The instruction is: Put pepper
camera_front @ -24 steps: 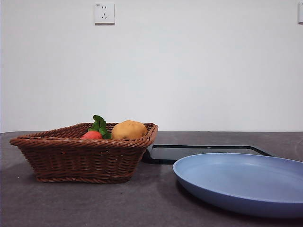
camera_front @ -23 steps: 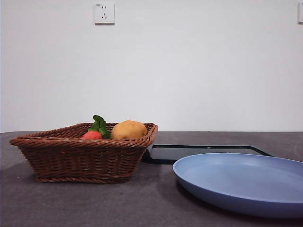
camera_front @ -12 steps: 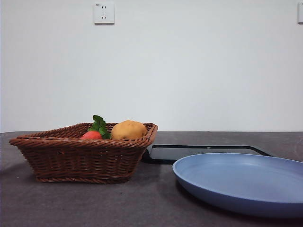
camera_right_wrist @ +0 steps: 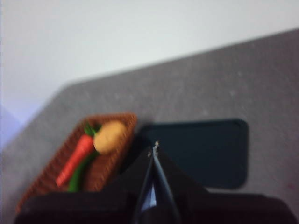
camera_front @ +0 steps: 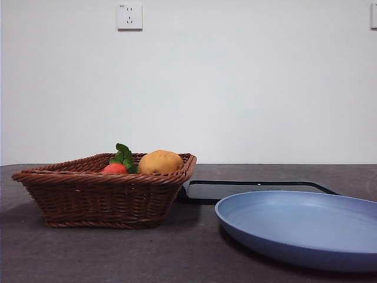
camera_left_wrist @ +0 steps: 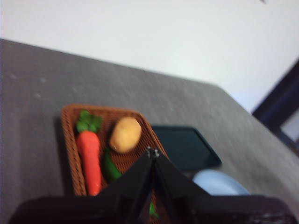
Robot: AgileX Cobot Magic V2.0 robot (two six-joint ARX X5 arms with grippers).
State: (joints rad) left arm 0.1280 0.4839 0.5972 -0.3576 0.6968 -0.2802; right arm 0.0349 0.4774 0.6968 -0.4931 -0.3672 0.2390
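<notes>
The pepper (camera_left_wrist: 110, 166) is a slender dark-green pod lying in the brown wicker basket (camera_left_wrist: 68, 140) between a carrot (camera_left_wrist: 89, 158) and a tan potato (camera_left_wrist: 125, 134). In the right wrist view the pepper (camera_right_wrist: 77, 177) shows beside the carrot. The front view hides it behind the basket (camera_front: 100, 197) wall. The blue plate (camera_front: 306, 227) sits at the right. My left gripper (camera_left_wrist: 152, 152) hovers shut, high up, short of the basket. My right gripper (camera_right_wrist: 153, 148) is shut too, high up, short of the black tray (camera_right_wrist: 205, 149). Neither arm shows in the front view.
A flat black tray (camera_front: 253, 190) lies behind the plate, right of the basket. The plate's edge (camera_left_wrist: 219, 183) appears near the left gripper. The potato (camera_front: 160, 161) and carrot leaves (camera_front: 123, 156) rise above the basket rim. A white wall stands behind the table.
</notes>
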